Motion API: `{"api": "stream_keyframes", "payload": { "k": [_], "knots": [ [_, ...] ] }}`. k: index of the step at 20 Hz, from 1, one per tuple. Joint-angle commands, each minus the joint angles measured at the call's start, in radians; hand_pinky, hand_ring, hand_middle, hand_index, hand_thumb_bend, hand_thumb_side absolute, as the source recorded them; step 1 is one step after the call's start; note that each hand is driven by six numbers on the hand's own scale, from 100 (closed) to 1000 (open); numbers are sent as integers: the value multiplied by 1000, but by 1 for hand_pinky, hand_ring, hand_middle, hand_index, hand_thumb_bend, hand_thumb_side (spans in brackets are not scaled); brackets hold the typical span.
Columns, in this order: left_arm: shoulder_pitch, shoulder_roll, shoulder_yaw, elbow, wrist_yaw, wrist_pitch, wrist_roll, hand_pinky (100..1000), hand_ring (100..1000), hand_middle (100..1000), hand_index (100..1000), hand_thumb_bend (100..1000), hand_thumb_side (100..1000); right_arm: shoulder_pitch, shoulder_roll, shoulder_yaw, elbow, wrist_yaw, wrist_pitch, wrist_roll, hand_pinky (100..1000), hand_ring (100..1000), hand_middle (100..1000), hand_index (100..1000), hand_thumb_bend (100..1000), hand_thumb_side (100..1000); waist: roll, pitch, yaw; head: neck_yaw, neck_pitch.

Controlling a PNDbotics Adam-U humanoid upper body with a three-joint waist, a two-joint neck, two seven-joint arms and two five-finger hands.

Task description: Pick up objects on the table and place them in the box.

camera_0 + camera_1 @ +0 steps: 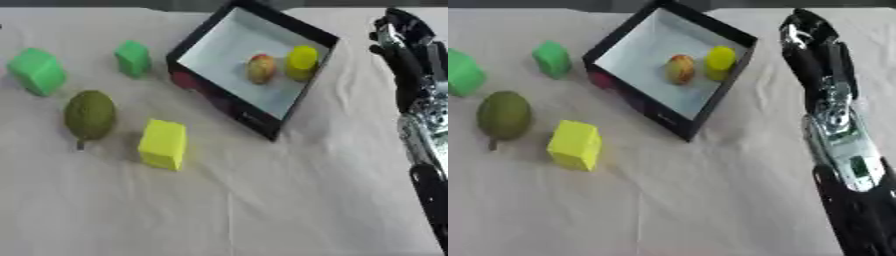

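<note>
On the pale cloth-covered table [262, 200], a black box [302, 97] with a white floor sits askew near the far edge, already holding a reddish-yellow round fruit [261, 68] and a yellow cylinder-like piece [302, 61] just beside it. Left of the box, well apart from the right hand, lie a small green block [133, 58], a larger green block [37, 71], an olive-green round fruit with a short stem [89, 114] and a yellow block [163, 144]; none of them touches another, and nothing lies between them and the box's near wall. The right eye view shows more of the right arm [842, 145], from its silver forearm to the right hand [808, 35] beside the box's right corner; the left eye view cuts the arm at the frame edge. The hand holds nothing; whether its fingers are straight or curled cannot be told.
</note>
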State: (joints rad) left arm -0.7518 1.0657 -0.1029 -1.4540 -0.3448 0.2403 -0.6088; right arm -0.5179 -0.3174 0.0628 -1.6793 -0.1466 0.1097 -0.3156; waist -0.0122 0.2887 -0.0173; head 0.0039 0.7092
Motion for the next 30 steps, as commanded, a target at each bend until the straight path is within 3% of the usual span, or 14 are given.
{"api": "stream_keyframes", "payload": {
  "k": [1, 9, 14, 22, 30],
  "knots": [
    [-27, 34, 2, 6, -25, -38, -54, 828, 867, 776, 811, 632, 100, -8, -30, -5, -25, 3, -1, 0, 797, 782, 734, 836, 100, 479, 2, -12, 1, 9, -22],
    [-75, 11, -57, -15, -146, -129, -63, 861, 872, 779, 815, 753, 100, -6, -33, -3, -27, 2, 2, 1, 797, 782, 734, 835, 100, 479, -3, -6, 1, 18, -37],
    [-123, -24, -99, 9, -222, -179, -83, 871, 876, 782, 824, 781, 100, -7, -32, -1, -28, 2, 2, 4, 797, 783, 734, 835, 100, 480, -5, -3, 0, 22, -41],
    [-187, -76, -127, 72, -289, -223, -88, 877, 877, 785, 816, 777, 100, -10, -30, 1, -29, 1, 2, 6, 797, 783, 733, 834, 100, 481, -7, -1, -2, 27, -48],
    [-202, -87, -139, 110, -346, -267, -133, 876, 857, 765, 759, 702, 100, -13, -30, 3, -29, -1, 2, 6, 797, 783, 733, 834, 100, 485, -7, 5, -5, 29, -56]
  ]
}}
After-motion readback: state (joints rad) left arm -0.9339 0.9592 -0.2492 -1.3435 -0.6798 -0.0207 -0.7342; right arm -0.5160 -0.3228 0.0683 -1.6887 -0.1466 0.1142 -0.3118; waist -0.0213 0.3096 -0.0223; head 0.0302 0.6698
